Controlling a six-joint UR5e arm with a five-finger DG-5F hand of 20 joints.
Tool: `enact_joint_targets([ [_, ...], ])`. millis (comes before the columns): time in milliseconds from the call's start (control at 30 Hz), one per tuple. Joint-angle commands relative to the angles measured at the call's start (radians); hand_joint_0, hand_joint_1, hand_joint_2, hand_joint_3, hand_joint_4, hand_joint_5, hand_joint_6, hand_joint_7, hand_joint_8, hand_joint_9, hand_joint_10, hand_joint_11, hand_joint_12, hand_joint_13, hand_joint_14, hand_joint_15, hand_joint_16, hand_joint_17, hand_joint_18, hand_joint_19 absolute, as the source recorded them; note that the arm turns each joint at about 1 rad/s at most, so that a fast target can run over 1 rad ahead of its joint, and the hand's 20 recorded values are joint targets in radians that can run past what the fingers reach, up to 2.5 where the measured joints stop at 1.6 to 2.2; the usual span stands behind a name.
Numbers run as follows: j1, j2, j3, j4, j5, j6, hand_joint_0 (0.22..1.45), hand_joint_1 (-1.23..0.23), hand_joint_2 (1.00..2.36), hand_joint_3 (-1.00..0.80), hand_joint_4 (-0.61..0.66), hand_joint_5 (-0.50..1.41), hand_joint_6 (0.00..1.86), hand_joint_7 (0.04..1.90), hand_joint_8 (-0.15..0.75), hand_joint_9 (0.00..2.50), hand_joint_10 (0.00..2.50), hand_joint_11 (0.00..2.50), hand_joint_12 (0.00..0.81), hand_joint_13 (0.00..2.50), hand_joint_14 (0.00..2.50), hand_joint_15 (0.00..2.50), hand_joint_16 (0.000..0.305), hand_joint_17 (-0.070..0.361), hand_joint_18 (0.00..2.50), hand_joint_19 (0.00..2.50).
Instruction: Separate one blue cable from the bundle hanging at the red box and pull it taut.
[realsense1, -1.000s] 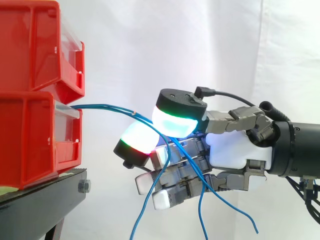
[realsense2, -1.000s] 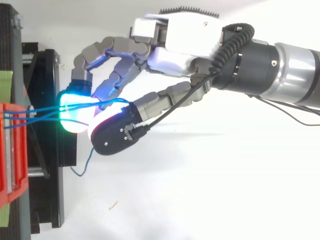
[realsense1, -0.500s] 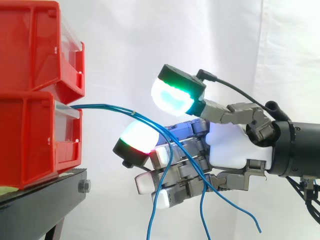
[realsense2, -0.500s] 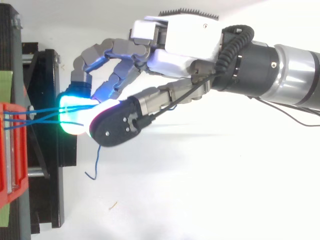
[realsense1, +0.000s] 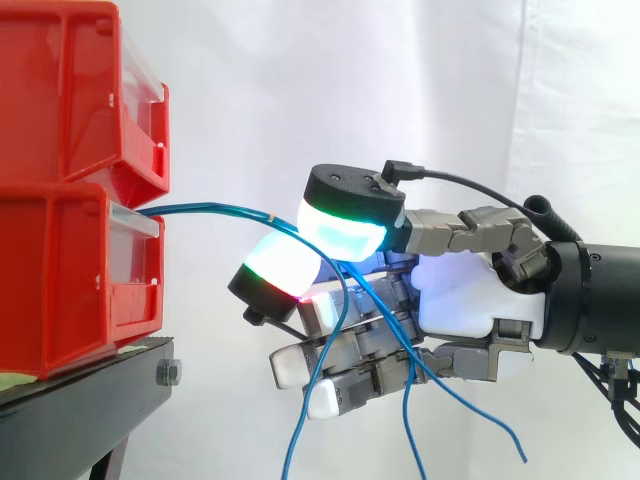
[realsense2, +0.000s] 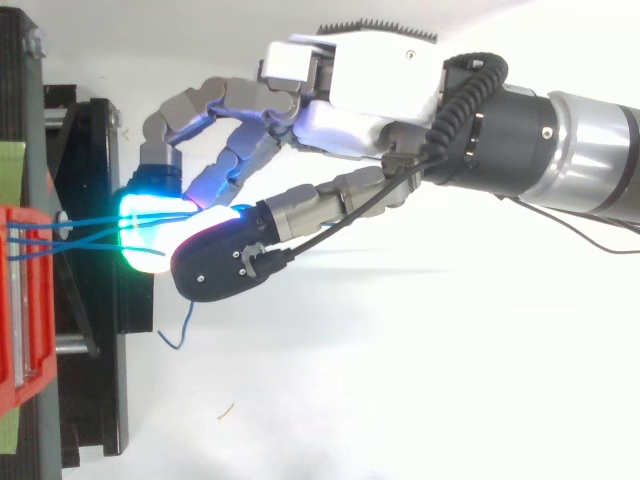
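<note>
Thin blue cables (realsense1: 215, 212) leave the front of the lower red box (realsense1: 60, 270) as a tight bunch and arc right into the hand (realsense1: 470, 300), whose curled fingers (realsense1: 285, 268) pinch them between two glowing pads, then dangle loose below; the pads hide how many strands are caught.

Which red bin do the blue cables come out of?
The lower red bin: the blue cables leave at its top front edge; the upper bin has none.
</note>
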Motion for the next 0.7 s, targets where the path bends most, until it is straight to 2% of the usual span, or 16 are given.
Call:
enact_joint_targets([
  [0,-0.001,0.0,0.0,0.0,0.0,0.0,0.75,-0.93,1.01,-0.29,0.18,-0.2,0.92,1.08,0.387,0.86,0.02,0.86,0.415,0.84,0.01,0.42,0.048,0.108,0.81,0.29],
  [133,-0.001,0.0,0.0,0.0,0.0,0.0,0.8,-0.96,1.0,-0.5,0.18,-0.19,0.92,1.07,0.375,0.88,0.02,0.88,0.409,0.85,0.01,0.43,0.046,0.104,0.81,0.27],
  [167,0.0,0.0,0.0,0.0,0.0,0.0,0.8,-0.96,1.0,-0.5,0.18,-0.19,0.92,1.08,0.375,0.88,0.02,0.88,0.41,0.85,0.01,0.43,0.046,0.104,0.82,0.26],
  [267,0.0,0.0,0.0,0.0,0.0,0.0,0.72,-0.97,1.0,-0.5,0.17,-0.18,0.92,1.08,0.373,0.89,0.02,0.89,0.408,0.85,0.02,0.44,0.046,0.103,0.82,0.25],
  [367,0.0,0.0,0.0,0.0,0.0,0.0,0.59,-0.96,1.0,-0.5,0.17,-0.18,0.91,1.06,0.372,0.89,0.01,0.89,0.41,0.85,0.02,0.45,0.046,0.104,0.81,0.29],
  [467,0.0,0.0,0.0,0.0,0.0,0.0,0.51,-0.86,1.0,-0.5,0.19,-0.16,0.9,1.02,0.388,0.9,0.02,0.85,0.425,0.85,0.01,0.45,0.05,0.112,0.83,0.29],
  [500,0.0,0.0,0.0,0.0,0.0,0.0,0.49,-0.72,1.0,-0.5,0.2,-0.16,0.88,1.03,0.398,0.91,0.01,0.82,0.426,0.86,0.01,0.44,0.051,0.115,0.84,0.3],
  [567,0.0,0.0,0.0,0.0,0.0,0.0,0.5,-0.63,1.0,-0.5,0.21,-0.15,0.87,1.01,0.401,0.95,0.01,0.81,0.427,0.87,0.01,0.44,0.05,0.113,0.85,0.31],
  [633,0.0,0.0,0.0,0.0,0.0,0.0,0.57,-0.49,1.0,-0.5,0.19,-0.15,0.84,1.05,0.382,0.96,0.02,0.8,0.41,0.86,0.01,0.45,0.047,0.106,0.82,0.36],
  [667,0.0,0.0,0.0,0.0,0.0,0.0,0.59,-0.48,1.0,-0.5,0.18,-0.15,0.84,1.05,0.378,0.96,0.02,0.8,0.409,0.87,0.01,0.45,0.047,0.105,0.81,0.37],
])
